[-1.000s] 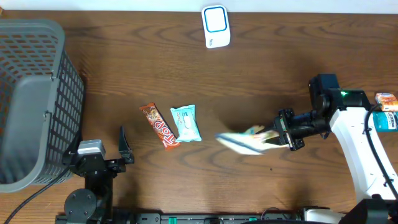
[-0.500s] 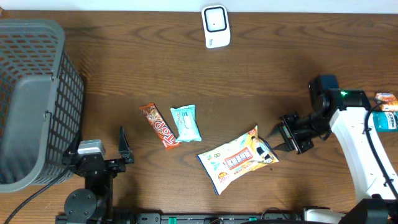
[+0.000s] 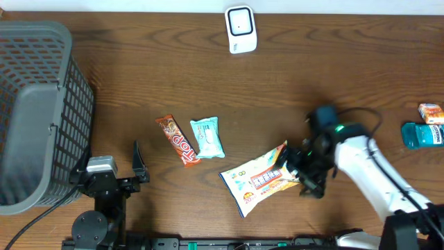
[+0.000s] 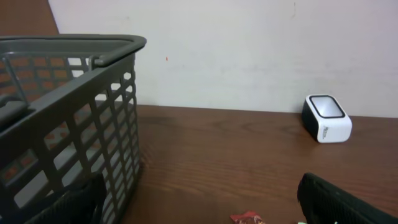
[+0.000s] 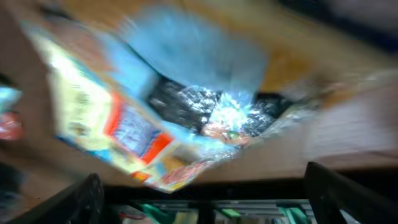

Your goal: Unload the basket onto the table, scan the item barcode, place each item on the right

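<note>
The item, a yellow and orange snack bag [image 3: 262, 179], lies flat on the table's front middle. My right gripper [image 3: 305, 173] is open, its jaws spread wide at the bag's right end. In the right wrist view the bag [image 5: 155, 118] is blurred and fills the frame above the open right gripper [image 5: 205, 199], with nothing between the fingers. The white barcode scanner [image 3: 241, 29] stands at the back edge and also shows in the left wrist view as the scanner [image 4: 326, 117]. My left gripper [image 3: 139, 170] rests open at the front left, and the same left gripper [image 4: 199, 208] is empty.
A grey plastic basket [image 3: 35, 118] fills the left side, and the basket [image 4: 68, 112] looms close in the left wrist view. A brown candy bar [image 3: 179, 139] and a light blue packet [image 3: 207, 137] lie left of the bag. An orange pack [image 3: 430, 111] and a teal pack [image 3: 423, 134] sit far right.
The right gripper opened and let go of the snack bag, which dropped flat onto the table. The right arm then lowered toward the bag. The left arm stayed still.
</note>
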`<action>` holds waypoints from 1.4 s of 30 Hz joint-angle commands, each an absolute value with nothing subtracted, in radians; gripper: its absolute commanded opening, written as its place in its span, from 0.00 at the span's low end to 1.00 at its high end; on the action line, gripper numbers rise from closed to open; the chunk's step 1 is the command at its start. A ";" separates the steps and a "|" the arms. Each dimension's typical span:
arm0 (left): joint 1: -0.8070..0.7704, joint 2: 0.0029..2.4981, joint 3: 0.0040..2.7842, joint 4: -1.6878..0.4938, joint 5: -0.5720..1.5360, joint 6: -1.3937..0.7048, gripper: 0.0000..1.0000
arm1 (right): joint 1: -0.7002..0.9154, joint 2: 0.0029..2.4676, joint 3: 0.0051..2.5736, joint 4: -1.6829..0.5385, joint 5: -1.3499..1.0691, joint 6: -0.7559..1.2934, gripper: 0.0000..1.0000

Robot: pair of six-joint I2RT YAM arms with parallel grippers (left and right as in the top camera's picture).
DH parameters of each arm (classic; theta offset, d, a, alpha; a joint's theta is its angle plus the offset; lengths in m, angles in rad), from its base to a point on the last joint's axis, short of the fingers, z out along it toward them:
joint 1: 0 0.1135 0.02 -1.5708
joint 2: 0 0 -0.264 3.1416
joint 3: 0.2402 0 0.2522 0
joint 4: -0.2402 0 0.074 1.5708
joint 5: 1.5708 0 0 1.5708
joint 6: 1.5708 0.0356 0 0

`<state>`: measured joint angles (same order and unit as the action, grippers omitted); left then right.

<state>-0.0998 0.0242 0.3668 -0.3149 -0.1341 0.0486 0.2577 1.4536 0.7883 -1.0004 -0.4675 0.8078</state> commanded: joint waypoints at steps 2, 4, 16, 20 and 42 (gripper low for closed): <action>-0.095 0.023 0.368 -0.314 -0.139 0.043 0.98 | 0.334 1.451 0.678 -0.883 -0.503 0.940 0.99; -0.095 0.023 0.368 -0.314 -0.139 0.043 0.98 | 0.352 1.451 0.642 -0.791 -0.453 0.955 0.99; -0.095 0.023 0.368 -0.314 -0.139 0.043 0.98 | 0.363 1.453 0.490 -0.263 -0.408 0.946 0.01; -0.095 0.023 0.368 -0.315 -0.139 0.043 0.98 | 0.354 1.449 0.502 -0.187 -0.568 0.989 0.01; -0.095 0.023 0.368 -0.315 -0.139 0.043 0.98 | 0.173 1.386 0.563 -0.202 -1.441 1.941 0.02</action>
